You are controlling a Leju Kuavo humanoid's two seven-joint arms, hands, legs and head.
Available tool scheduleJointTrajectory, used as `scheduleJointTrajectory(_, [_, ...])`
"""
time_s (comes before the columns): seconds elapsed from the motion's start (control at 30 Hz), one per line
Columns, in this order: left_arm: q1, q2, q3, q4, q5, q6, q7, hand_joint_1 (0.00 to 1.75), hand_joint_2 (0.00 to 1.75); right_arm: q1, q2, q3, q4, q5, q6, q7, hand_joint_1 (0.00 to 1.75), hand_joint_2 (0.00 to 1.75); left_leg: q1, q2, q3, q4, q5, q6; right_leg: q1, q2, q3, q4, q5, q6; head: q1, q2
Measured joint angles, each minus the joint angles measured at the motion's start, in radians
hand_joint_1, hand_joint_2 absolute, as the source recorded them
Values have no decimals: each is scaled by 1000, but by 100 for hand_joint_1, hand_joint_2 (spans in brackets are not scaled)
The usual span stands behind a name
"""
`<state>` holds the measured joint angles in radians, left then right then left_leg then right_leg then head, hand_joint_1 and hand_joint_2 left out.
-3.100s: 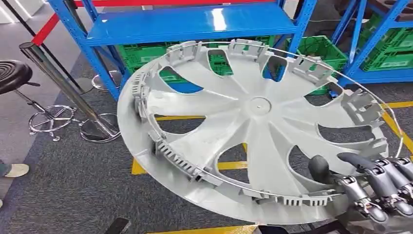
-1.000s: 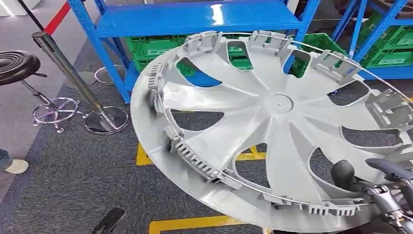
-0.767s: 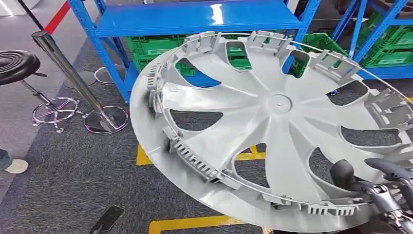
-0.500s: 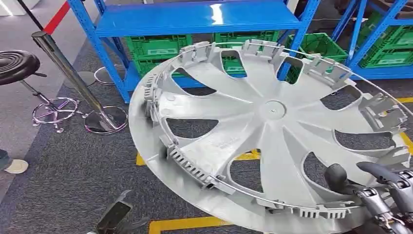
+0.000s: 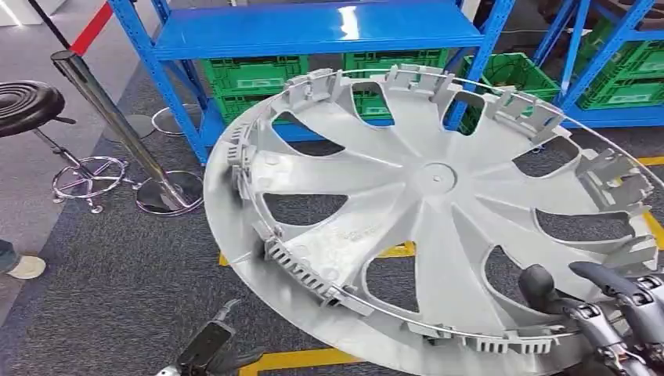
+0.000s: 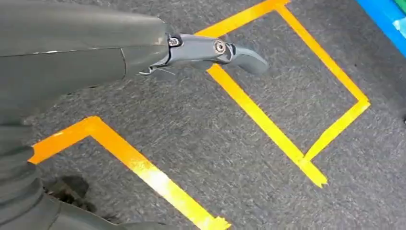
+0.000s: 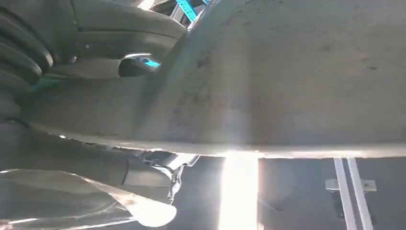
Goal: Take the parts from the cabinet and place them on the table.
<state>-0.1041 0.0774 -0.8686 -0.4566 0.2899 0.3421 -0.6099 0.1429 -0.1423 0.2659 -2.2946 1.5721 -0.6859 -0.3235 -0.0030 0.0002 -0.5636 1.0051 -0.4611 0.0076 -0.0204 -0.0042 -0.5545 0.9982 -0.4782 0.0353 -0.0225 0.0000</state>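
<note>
Wheel cover [image 5: 423, 211], big and grey, is up in the air over the grey carpet floor [image 5: 102, 274]. The right robot hand [image 5: 607, 313] grasps its rim at the near right edge. The left robot hand [image 6: 215, 50] hangs above yellow tape lines [image 6: 258, 120], holding nothing, fingers loose. Blue shelves [image 5: 313, 31] with green crates [image 5: 250, 74] stand behind.

The part is a large grey plastic wheel cover [image 5: 435, 211], round, with broad curved spokes, open slots between them and a ring of clips and a wire hoop along its rim. It faces inner side up, tilted, its near edge gripped by the right hand [image 5: 607, 313], the rest extending forward and left of that hand above the floor.
</note>
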Motion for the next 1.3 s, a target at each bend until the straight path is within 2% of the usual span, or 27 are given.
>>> scheduleJointTrajectory(0.17, [12,22,-32,21,-60,-197,102,0,175,-28,-2,19,11,0,0,44,175,175,0,0,0,0,0,0,0,0,0,0,0,0,0,0])
scheduleJointTrajectory(0.23, [24,33,-47,40,-58,-239,133,0,175,-46,-5,34,21,0,0,64,175,175,0,0,0,0,0,0,0,0,-1,0,0,0,0,0])
scheduleJointTrajectory(0.37, [42,41,-47,89,-9,-246,182,0,175,-56,-8,44,38,0,0,79,175,175,0,0,0,0,0,0,0,-1,-1,0,0,0,0,0])
scheduleJointTrajectory(0.5, [56,43,-41,129,17,-243,204,0,175,-52,-8,44,47,0,0,85,175,175,0,0,0,0,1,-1,0,0,-1,0,0,0,0,0])
scheduleJointTrajectory(1.3, [97,22,-13,195,64,-264,210,0,175,-30,-8,40,59,0,0,73,175,175,0,0,-1,0,2,0,0,0,-1,0,1,0,0,0])
